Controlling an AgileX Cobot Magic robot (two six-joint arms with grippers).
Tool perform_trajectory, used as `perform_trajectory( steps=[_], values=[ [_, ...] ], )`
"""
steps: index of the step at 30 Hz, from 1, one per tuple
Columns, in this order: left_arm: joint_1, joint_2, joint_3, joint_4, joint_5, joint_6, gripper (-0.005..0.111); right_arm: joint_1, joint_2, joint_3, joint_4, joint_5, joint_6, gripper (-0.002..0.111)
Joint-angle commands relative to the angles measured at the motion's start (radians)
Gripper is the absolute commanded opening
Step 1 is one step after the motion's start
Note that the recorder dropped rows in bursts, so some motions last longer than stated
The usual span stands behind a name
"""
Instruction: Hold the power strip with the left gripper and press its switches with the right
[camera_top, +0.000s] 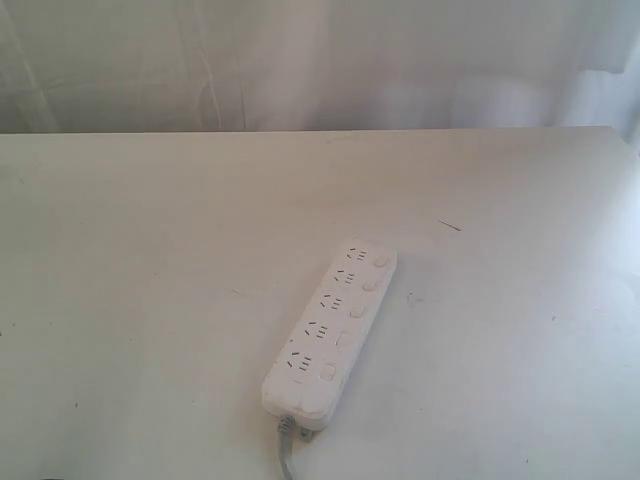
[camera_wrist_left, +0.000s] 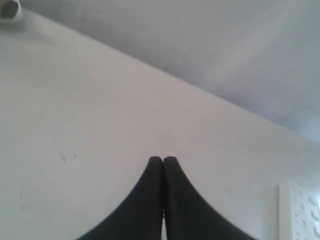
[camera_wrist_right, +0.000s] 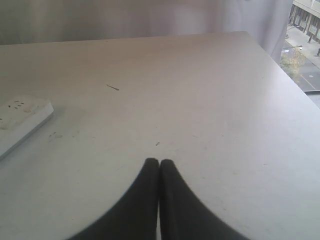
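**Power strip untouched, both pincers closed**

One power strip (camera_top: 330, 335) lies diagonally on the white surface (camera_top: 140, 300), with five switches (camera_top: 357, 310) along one edge and one grey cord (camera_top: 285, 445). The left pincer (camera_wrist_left: 163, 161) and right pincer (camera_wrist_right: 159, 162) are clear of it, tips together, empty.

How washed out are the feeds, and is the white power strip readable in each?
Exterior view: hazy and overexposed, so the power strip barely stands out from the pale table, though its switches are readable. Left wrist view: soft and blurred, the shut left pincer a dark shape. Right wrist view: sharpest, the shut right pincer in silhouette, a bright window at one corner.
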Motion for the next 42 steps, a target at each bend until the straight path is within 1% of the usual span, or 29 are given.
perform_trajectory(
  steps=[1, 3, 6, 8, 9, 10, 11, 12, 13, 14, 15, 16, 22, 26, 31, 35, 42],
  values=[
    [0.003, -0.005, -0.048, -0.032, 0.172, 0.027, 0.0, 0.0, -0.006, 0.002, 0.002, -0.011, -0.004, 0.0],
    [0.003, -0.005, -0.081, -0.078, 0.203, 0.109, 0.0, 0.0, -0.006, 0.002, 0.002, -0.011, -0.004, 0.0],
    [0.003, -0.005, -0.154, -0.233, 0.224, 0.326, 0.0, 0.0, -0.006, 0.002, 0.002, -0.011, -0.004, 0.0],
    [0.003, -0.005, -0.21, -0.377, 0.265, 0.537, 0.0, 0.0, -0.006, 0.002, 0.002, -0.011, -0.004, 0.0],
    [0.003, -0.005, -0.257, -0.502, 0.338, 0.749, 0.0, 0.0, -0.006, 0.002, 0.002, -0.011, -0.004, 0.0],
    [0.003, -0.005, -0.281, -0.574, 0.384, 0.866, 0.0, 0.0, -0.006, 0.002, 0.002, -0.011, -0.004, 0.0],
    [0.003, -0.005, -0.315, -0.699, 0.469, 1.067, 0.0, 0.0, -0.006, 0.002, 0.002, -0.011, -0.004, 0.0],
    [0.003, -0.005, -0.329, -0.764, 0.507, 1.159, 0.0, 0.0, -0.006, 0.002, 0.002, -0.011, -0.004, 0.0],
    [0.003, -0.005, -0.346, -0.866, 0.553, 1.287, 0.0, 0.0, -0.006, 0.002, 0.002, -0.011, -0.004, 0.0],
    [0.003, -0.005, -0.35, -0.904, 0.558, 1.323, 0.0, 0.0, -0.006, 0.002, 0.002, -0.011, -0.004, 0.0],
    [0.003, -0.005, -0.35, -0.946, 0.546, 1.341, 0.0, 0.0, -0.006, 0.002, 0.002, -0.011, -0.004, 0.0],
    [0.003, -0.005, -0.351, -0.957, 0.534, 1.341, 0.0, 0.0, -0.006, 0.002, 0.002, -0.011, -0.004, 0.0],
    [0.003, -0.005, -0.351, -0.96, 0.543, 1.286, 0.0, 0.0, -0.006, 0.002, 0.002, -0.011, -0.004, 0.0],
    [0.003, -0.005, -0.351, -0.976, 0.585, 1.257, 0.0, 0.0, -0.006, 0.002, 0.002, -0.011, -0.004, 0.0],
    [0.003, -0.005, -0.351, -0.995, 0.543, 1.263, 0.0, 0.0, -0.006, 0.002, 0.002, -0.011, -0.004, 0.0],
    [0.003, -0.005, -0.351, -1.025, 0.54, 1.263, 0.0, 0.0, -0.006, 0.002, 0.002, -0.011, -0.004, 0.0],
    [0.003, 0.024, -0.351, -1.025, 0.668, 1.282, 0.0, 0.0, -0.006, 0.002, 0.002, -0.011, -0.004, 0.0]
  ],
)
